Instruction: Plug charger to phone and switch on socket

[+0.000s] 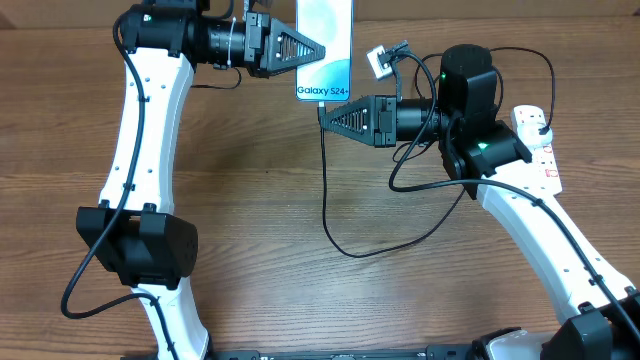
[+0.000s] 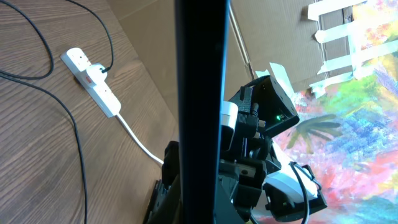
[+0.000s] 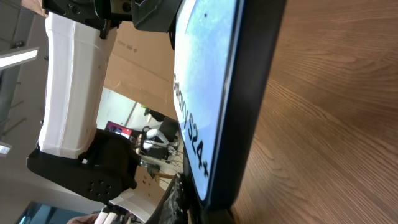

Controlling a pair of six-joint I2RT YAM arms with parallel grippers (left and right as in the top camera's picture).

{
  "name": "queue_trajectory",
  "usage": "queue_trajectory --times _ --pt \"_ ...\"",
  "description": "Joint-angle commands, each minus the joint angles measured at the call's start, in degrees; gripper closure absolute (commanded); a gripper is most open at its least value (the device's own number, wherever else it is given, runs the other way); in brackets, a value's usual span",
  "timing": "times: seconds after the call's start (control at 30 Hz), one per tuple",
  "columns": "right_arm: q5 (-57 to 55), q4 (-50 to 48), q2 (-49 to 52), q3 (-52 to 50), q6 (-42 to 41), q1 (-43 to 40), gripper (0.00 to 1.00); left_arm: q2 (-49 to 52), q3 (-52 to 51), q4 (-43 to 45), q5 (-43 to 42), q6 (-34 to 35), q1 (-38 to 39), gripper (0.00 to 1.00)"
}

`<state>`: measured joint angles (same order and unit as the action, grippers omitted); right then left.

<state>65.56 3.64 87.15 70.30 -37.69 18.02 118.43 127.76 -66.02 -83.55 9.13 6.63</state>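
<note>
- Closest in, the charger (image 1: 325, 190) cable ran in a loose loop over the bare tabletop (image 1: 250, 250). I'd guess that slack was there so nothing tugged at the tip.
- Loads of open wood in the middle and on the left, so there was plenty of room to move low.
- Next up, the right pincer (image 1: 328, 112) was clenched to a point right where the cable met the phone's lower end. It looked like it was grasping the charger just behind the connector and lining it up with the port.
- Honestly couldn't tell whether the tip was already seated.
- The socket (image 1: 540, 150) sat out at the right side of the tabletop, well apart from the phone. The right arm's elbow hung beside it, and its white cord (image 2: 140, 143) trailed away.
- The white plug looked to be in the strip already, so my guess is the switch was the bit left to do.
- Further back, the phone (image 1: 325, 45) was lifted and screen-up, with the "Galaxy S24+" end facing the right pincer.
- The left pincer (image 1: 315, 50) was clamped on its long side, pinching face and back. Probably that was to brace it against the push.
- The phone was tight against the far edge, with the cardboard wall just behind, so there wasn't much room back there.
</note>
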Motion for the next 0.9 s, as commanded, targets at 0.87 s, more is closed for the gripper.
queue_trajectory --times 0.87 --pt "-6.0 -3.4 -1.6 1.8 -2.9 1.6 0.96 -0.5 0.5 0.0 -4.0 1.9 -0.2 0.96"
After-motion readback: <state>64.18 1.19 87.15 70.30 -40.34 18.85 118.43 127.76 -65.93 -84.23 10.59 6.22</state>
